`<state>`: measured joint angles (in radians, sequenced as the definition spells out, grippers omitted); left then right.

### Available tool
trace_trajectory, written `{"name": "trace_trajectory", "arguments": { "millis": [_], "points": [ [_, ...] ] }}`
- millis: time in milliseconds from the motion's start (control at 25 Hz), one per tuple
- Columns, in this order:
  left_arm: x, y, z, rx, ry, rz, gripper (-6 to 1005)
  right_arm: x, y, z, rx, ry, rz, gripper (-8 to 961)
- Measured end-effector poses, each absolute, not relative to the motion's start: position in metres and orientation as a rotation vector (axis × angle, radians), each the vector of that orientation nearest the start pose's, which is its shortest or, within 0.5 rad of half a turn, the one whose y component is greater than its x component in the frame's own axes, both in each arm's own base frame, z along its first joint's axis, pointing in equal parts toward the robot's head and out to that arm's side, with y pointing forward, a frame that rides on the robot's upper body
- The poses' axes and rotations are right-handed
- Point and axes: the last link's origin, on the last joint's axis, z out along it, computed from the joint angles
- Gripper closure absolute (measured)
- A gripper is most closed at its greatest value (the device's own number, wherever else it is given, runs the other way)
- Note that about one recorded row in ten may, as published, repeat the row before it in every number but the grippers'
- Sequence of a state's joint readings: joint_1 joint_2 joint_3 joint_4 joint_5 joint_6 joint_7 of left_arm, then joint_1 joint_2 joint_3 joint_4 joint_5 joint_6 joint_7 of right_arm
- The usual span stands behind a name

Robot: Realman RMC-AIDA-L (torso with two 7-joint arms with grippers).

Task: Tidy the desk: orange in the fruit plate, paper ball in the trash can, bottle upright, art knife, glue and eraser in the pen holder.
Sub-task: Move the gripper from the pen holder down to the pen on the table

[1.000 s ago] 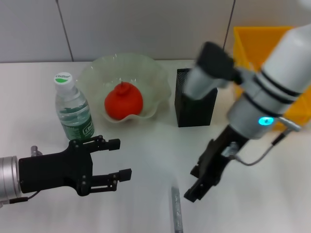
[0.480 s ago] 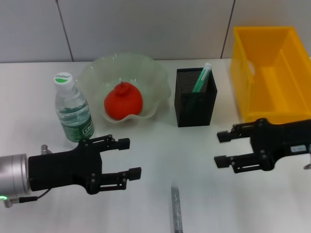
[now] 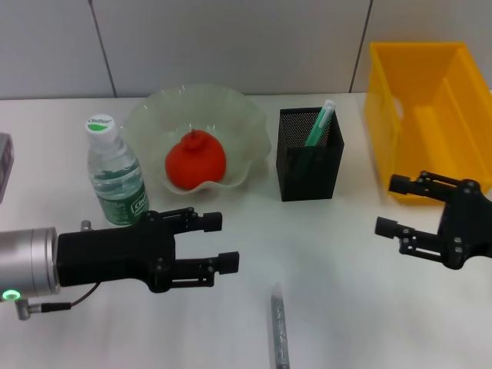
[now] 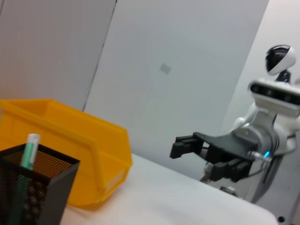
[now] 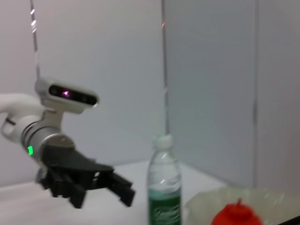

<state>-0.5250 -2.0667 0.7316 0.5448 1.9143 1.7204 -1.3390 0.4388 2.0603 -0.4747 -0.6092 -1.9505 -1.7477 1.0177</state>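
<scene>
The orange lies in the fruit plate. Left of the plate, the bottle stands upright. In the black mesh pen holder the mint-green art knife stands leaning. The grey glue lies flat at the table's front edge. My left gripper is open and empty, left of the glue and in front of the plate. My right gripper is open and empty, in front of the yellow trash can. The eraser and the paper ball are out of view.
Part of my left arm's wrist camera shows at the far left edge of the picture. A grey panelled wall runs behind the desk. The trash can's tall side stands close behind my right gripper.
My right arm swung away from the pen holder and drew back right, in front of the trash can; the art knife now shows in the holder. My left gripper has moved right, toward the glue.
</scene>
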Motion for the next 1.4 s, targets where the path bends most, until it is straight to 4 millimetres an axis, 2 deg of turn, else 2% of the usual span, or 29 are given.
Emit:
{"name": "trace_trajectory", "arguments": {
  "millis": [280,400,560,600,640,680,720,760,880,920,1120,1400],
  "points": [
    [-0.227,0.309,-0.002,-2.950,-0.714,-0.933,312,0.301,0.283,0.032,-2.461,0.280,0.909,254],
    [-0.213,0.316,0.005,-3.013,-0.809,-0.841,313,0.304,0.281,0.035,-2.444,0.289,0.907,254],
    [-0.201,0.320,0.008,-3.051,-0.873,-0.752,406,0.308,0.279,0.038,-2.422,0.294,0.898,253],
    [-0.189,0.324,0.009,-3.081,-0.930,-0.657,429,0.309,0.279,0.040,-2.414,0.289,0.894,253],
    [-0.189,0.324,0.009,-3.081,-0.930,-0.657,452,0.310,0.279,0.041,-2.407,0.286,0.891,253],
    [-0.170,0.327,0.011,-3.105,-0.995,-0.521,475,0.310,0.279,0.042,-2.401,0.283,0.889,253],
    [-0.170,0.327,0.011,-3.105,-0.995,-0.521,473,0.311,0.280,0.042,-2.397,0.281,0.887,253],
    [-0.141,0.331,0.007,-3.133,-1.051,-0.348,471,0.312,0.280,0.044,-2.387,0.282,0.884,253],
    [-0.136,0.332,0.006,-3.135,-1.068,-0.314,465,0.314,0.279,0.046,-2.380,0.284,0.881,253],
    [-0.114,0.337,0.000,-3.122,-1.139,-0.143,463,0.315,0.279,0.047,-2.378,0.284,0.878,253],
    [-0.088,0.346,-0.005,-3.064,-1.212,0.050,447,0.319,0.277,0.051,-2.366,0.295,0.866,253],
    [-0.067,0.357,-0.008,-2.946,-1.306,0.182,428,0.323,0.277,0.058,-2.345,0.297,0.848,254]
  ]
}}
